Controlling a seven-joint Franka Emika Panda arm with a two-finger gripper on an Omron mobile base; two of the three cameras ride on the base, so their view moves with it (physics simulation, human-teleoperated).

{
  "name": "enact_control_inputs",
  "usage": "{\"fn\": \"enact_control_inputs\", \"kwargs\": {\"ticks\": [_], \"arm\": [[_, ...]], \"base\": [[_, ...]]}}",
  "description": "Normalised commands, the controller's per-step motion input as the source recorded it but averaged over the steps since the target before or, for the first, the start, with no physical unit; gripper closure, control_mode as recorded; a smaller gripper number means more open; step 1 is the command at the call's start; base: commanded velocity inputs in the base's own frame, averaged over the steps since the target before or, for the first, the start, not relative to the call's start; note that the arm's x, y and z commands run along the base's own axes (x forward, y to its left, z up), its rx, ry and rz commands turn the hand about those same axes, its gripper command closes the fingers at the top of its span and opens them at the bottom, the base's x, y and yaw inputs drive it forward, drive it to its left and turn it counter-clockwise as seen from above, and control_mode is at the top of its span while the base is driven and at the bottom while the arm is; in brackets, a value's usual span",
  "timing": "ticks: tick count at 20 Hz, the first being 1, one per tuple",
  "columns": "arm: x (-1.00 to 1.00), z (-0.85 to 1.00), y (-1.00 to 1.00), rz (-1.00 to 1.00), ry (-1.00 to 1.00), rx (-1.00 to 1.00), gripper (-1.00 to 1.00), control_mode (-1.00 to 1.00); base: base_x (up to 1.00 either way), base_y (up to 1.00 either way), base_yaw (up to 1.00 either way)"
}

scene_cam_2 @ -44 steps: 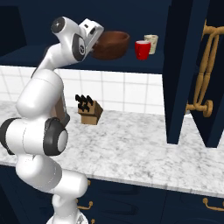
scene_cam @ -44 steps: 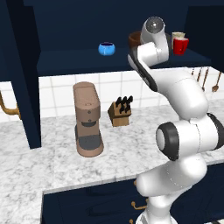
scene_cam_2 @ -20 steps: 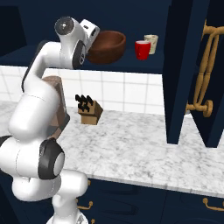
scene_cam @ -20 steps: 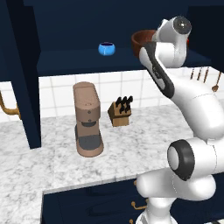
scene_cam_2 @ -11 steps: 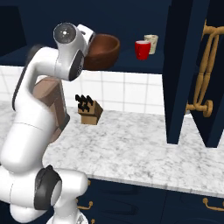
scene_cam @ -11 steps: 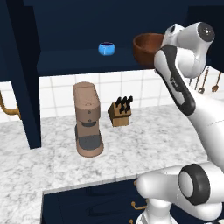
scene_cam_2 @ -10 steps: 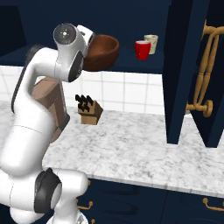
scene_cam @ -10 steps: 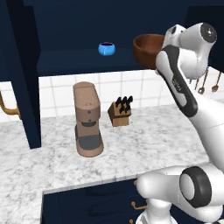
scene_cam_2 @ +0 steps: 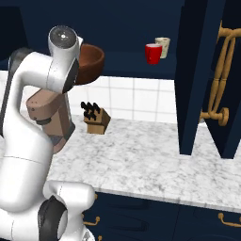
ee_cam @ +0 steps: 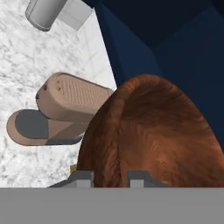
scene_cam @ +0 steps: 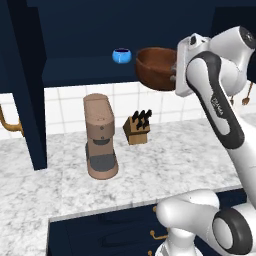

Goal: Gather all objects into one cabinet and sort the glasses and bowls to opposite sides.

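My gripper [ee_cam: 109, 179] is shut on the near rim of the big brown bowl [ee_cam: 153, 131]. The bowl [scene_cam: 156, 67] hangs tilted in the air in front of the open navy cabinet's shelf [scene_cam: 75, 71], just left of my hand. From the right side the bowl [scene_cam_2: 90, 62] is partly hidden behind my arm. Further back on the shelf, to the bowl's left, sits the tiny blue bowl [scene_cam: 121, 55]. The red cup [scene_cam_2: 153, 52] and the beige cup [scene_cam_2: 163, 47] stand together at the shelf's right end.
Below the bowl, a brown coffee machine [scene_cam: 100, 135] and a wooden knife block [scene_cam: 137, 129] stand on the marble counter [scene_cam: 175, 155]. An open cabinet door [scene_cam_2: 193, 70] with brass handles [scene_cam_2: 221, 70] juts out on the right. Another door [scene_cam: 22, 85] stands at the left.
My arm has carried the brown bowl leftwards and lower, away from the two cups and out in front of the shelf. The cups and blue bowl have stayed put.
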Motion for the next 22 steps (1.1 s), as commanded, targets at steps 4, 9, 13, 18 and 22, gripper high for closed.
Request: {"fn": "enact_control_inputs", "kwargs": {"ticks": [4,9,13,18,22], "arm": [[-0.16,0.16,0.76,0.26,0.1,0.0,1.0,-1.0],[-0.04,0.09,0.81,0.2,0.06,0.0,1.0,-1.0],[0.0,0.0,0.9,0.08,0.0,0.0,1.0,-1.0],[0.0,0.03,0.78,0.04,0.0,0.0,1.0,-1.0],[0.42,0.1,0.47,0.0,0.0,0.0,1.0,-1.0]], "base": [[0.0,0.0,0.0],[0.0,0.0,0.0],[0.0,0.0,0.0],[0.0,0.0,0.0],[0.0,0.0,0.0]]}}
